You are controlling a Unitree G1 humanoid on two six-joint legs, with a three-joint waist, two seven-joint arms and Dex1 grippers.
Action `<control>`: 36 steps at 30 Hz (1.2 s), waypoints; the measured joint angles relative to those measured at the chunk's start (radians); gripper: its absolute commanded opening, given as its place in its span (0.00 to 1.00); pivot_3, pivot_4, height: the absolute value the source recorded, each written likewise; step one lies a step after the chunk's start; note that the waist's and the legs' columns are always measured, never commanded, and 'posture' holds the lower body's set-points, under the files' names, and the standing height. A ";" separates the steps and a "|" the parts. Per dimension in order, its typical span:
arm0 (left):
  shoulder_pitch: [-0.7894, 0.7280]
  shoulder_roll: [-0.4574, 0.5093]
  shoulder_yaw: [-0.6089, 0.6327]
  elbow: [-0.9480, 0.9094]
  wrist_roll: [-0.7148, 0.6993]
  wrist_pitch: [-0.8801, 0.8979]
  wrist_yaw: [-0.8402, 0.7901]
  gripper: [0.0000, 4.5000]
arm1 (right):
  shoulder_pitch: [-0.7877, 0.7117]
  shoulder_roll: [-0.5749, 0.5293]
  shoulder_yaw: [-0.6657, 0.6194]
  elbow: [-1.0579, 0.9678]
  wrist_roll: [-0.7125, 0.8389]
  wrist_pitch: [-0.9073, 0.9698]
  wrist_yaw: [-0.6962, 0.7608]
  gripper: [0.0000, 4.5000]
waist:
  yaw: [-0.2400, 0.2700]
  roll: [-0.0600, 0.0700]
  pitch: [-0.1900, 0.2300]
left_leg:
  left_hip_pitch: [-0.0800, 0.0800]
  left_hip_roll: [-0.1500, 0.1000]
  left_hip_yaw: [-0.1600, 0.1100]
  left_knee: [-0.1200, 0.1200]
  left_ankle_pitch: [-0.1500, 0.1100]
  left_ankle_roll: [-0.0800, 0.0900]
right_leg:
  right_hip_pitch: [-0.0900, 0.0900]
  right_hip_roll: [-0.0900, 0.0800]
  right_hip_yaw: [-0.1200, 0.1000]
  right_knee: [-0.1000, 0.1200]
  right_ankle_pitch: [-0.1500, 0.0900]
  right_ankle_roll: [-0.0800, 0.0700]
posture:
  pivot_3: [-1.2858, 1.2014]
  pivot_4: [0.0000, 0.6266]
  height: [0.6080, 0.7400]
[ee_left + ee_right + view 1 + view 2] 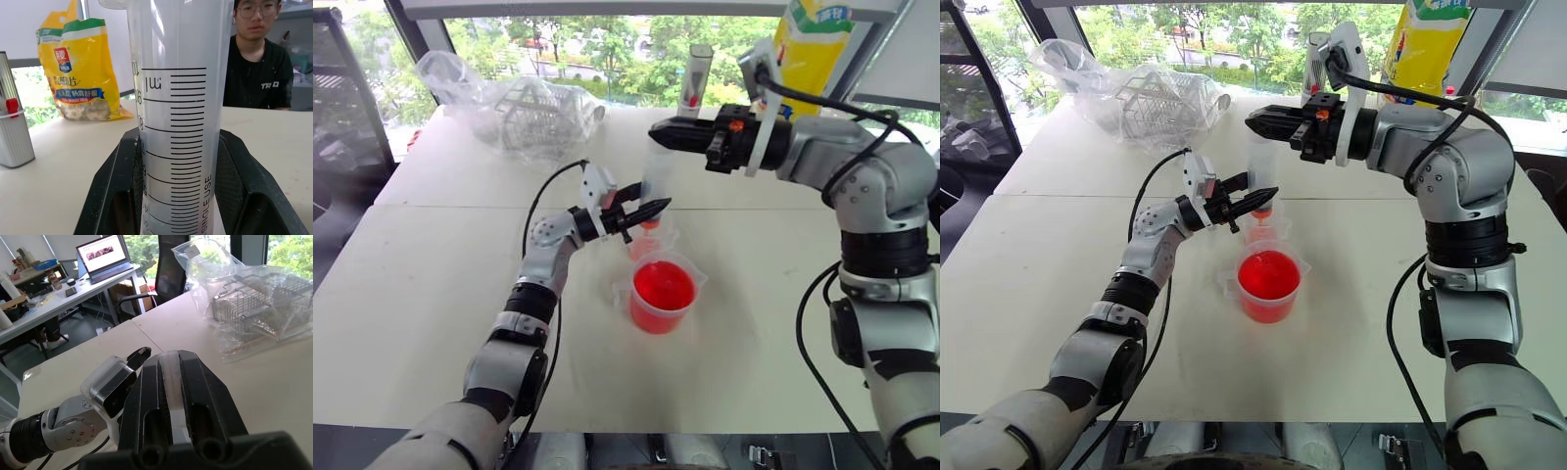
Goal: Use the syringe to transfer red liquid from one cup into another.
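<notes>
The syringe (656, 178) stands upright with its orange-red tip down in the smaller clear cup (644, 242), where a little red liquid (651, 225) shows. My left gripper (649, 208) is shut on the syringe's barrel (181, 122), one black finger (117, 196) on each side of it. From the right, my right gripper (1253, 119) reaches level over the syringe's top and is shut on a whitish strip of the plunger (171, 382). Just in front of the small cup stands the larger beaker (663, 292), holding bright red liquid (1268, 274).
A wire rack in a clear plastic bag (529, 113) lies at the table's far left. A yellow bag (813, 39) and a grey metal cylinder (697, 78) stand at the far edge. A person in a black shirt (259, 73) sits across the table.
</notes>
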 measured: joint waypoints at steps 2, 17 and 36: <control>0.000 0.000 0.000 0.000 0.000 0.000 0.000 0.30 | 0.000 0.007 -0.001 0.000 -0.003 0.010 0.000 0.00 | 0.000 0.000 0.000 | 0.000 0.000 0.000 0.000 0.000 0.000 | 0.000 0.000 0.000 0.000 0.000 0.000 | 0.52 0.24 1.00; 0.001 -0.001 0.000 -0.011 0.000 0.040 -0.009 0.30 | 0.040 0.055 -0.021 -0.015 -0.034 0.033 -0.011 0.00 | 0.000 0.000 0.000 | 0.000 0.000 0.000 0.000 0.000 0.000 | 0.000 0.000 0.000 0.001 0.000 0.000 | 0.52 0.24 1.00; 0.004 -0.001 0.000 -0.024 0.001 0.060 -0.010 0.30 | 0.070 0.065 -0.023 -0.054 -0.070 0.020 -0.011 0.10 | -0.001 0.000 0.000 | 0.000 0.000 0.000 0.001 0.000 0.000 | 0.000 0.000 0.000 0.001 0.000 0.000 | 0.52 0.24 1.00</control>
